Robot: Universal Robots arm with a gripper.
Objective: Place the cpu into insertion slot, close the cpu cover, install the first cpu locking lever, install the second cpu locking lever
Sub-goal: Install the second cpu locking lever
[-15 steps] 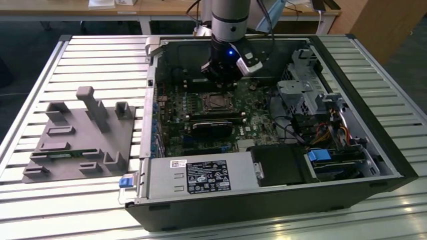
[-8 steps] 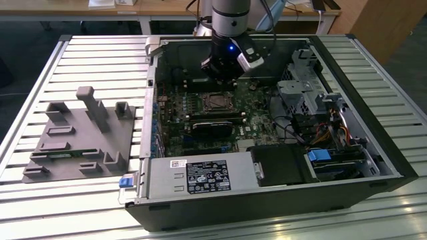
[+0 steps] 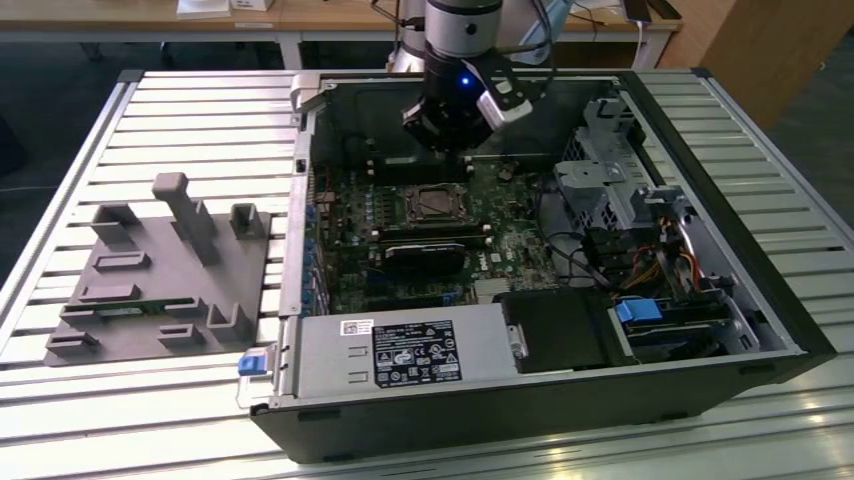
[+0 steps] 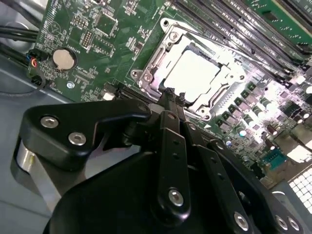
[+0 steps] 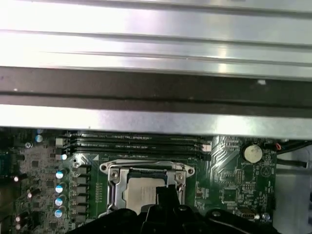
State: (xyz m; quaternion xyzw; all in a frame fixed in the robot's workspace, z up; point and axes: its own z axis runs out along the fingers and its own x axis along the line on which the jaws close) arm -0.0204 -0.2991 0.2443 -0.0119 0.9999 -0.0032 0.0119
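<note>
Your pincer (image 3: 455, 138) hangs inside the open computer case (image 3: 747, 290), near its far wall at the upper middle of the exterior view; below it the insertion slot (image 3: 433, 203) lies uncovered from above, with open board around it; a black block (image 3: 427, 258) stands just below the slot in that frame; the drive cage (image 3: 607, 185) and loose cables (image 3: 641, 265) crowd the right side; the grey fixture (image 3: 167, 270) on the counter (image 3: 80, 410) sits well apart at the left.
</note>
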